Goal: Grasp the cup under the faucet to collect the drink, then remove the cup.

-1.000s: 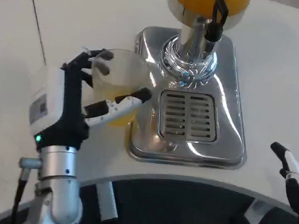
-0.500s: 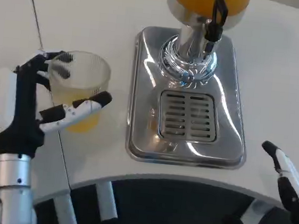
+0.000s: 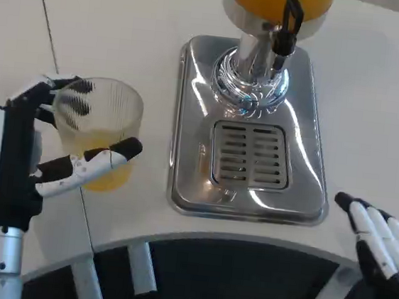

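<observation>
1. Starting at the far left, the left hand [image 3: 20,156] is seen wrapped round the cup [image 3: 98,133]: a thumb lies across its near side and the other fingers [image 3: 68,93] are hooked over its far side, so the cup is grasped

2. The cup is held upright, its long axis vertical and its mouth up, with orange drink in its lower part. It is placed over the white table [image 3: 127,20], to the left of the drip tray [image 3: 251,133] and apart from it, no longer under the faucet [image 3: 290,23]

3. The coming move is judged to be a further carry toward the table's near edge; for that the cup must be kept level, and the table just beneath it is the nearest resting place. The left hand is far nearer to the cup than the right

4. The dispenser [image 3: 275,4] of orange drink is set at the tray's far end

5. At the lower right the right hand [image 3: 382,244] is seen near the table edge, fingers straight and apart, nothing held

6. No brand, label or writing can be read anywhere
</observation>
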Available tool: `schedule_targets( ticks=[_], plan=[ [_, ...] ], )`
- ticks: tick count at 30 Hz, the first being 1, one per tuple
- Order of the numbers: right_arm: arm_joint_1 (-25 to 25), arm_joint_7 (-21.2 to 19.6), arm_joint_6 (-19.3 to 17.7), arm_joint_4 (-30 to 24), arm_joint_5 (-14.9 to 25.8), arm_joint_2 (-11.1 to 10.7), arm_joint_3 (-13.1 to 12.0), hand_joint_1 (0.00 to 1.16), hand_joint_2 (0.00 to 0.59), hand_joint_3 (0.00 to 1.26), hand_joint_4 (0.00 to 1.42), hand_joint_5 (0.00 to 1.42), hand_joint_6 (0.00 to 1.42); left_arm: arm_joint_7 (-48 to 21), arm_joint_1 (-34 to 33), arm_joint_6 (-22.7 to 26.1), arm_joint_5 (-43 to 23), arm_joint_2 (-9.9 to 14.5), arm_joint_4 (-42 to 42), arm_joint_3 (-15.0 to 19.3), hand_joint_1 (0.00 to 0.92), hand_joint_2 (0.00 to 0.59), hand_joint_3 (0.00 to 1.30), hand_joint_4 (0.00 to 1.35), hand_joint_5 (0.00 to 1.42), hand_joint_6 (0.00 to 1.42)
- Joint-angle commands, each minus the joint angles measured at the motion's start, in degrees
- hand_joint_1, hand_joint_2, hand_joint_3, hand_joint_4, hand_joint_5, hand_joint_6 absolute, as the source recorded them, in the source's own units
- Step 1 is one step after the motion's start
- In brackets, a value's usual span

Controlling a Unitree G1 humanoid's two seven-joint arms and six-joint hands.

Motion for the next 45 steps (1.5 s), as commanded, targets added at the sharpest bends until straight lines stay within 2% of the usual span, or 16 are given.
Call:
schedule_targets(
  ticks=[1,6,15,23,31,37,45],
  plan=[
    [1.6,-2.2,-3.8,1.0,-3.6,-1.6,-1.5,0.31,0.426,0.00,0.00,0.00,0.00,-1.5,2.6,-2.1,-1.3,-1.1,-5.2,0.8,0.824,0.000,1.14,1.23,1.25,1.42],
    [-0.4,-3.0,-5.0,3.2,-4.3,-2.2,-2.8,0.30,0.433,0.00,0.00,0.00,0.00,-4.4,7.1,-3.8,-2.6,-1.3,-11.4,0.8,0.824,0.000,1.14,1.23,1.27,1.42],
    [-4.2,-2.8,-4.8,3.6,-4.8,-2.4,-3.0,0.29,0.442,0.00,0.00,0.00,0.00,-9.2,15.6,-7.5,-4.3,-1.3,-18.2,1.1,0.824,0.000,1.14,1.23,1.27,1.42],
    [-4.0,-3.3,-5.9,3.1,-2.5,-3.2,-5.3,0.28,0.445,0.00,0.00,0.00,0.00,-13.6,22.0,-11.5,-7.2,-1.8,-23.2,1.8,0.824,0.000,1.14,1.23,1.27,1.42],
    [-2.9,-4.3,-8.9,3.7,-2.1,-3.5,-5.5,0.27,0.445,0.00,0.00,0.00,0.00,-17.6,27.3,-12.7,-10.5,-2.6,-28.2,2.7,0.824,0.000,1.14,1.23,1.27,1.42],
    [-0.7,-5.7,-11.4,3.5,-1.6,-2.6,-4.4,0.23,0.453,0.00,0.00,0.00,0.00,-20.3,31.3,-14.3,-11.8,-3.2,-30.0,2.3,0.824,0.000,1.14,1.23,1.27,1.42],
    [1.4,-6.2,-14.0,2.0,-1.7,-1.4,-1.6,0.20,0.467,0.00,0.00,0.00,0.00,-21.3,32.4,-16.3,-10.8,-4.6,-30.7,1.8,0.827,0.000,1.14,1.23,1.27,1.42]
  ],
)
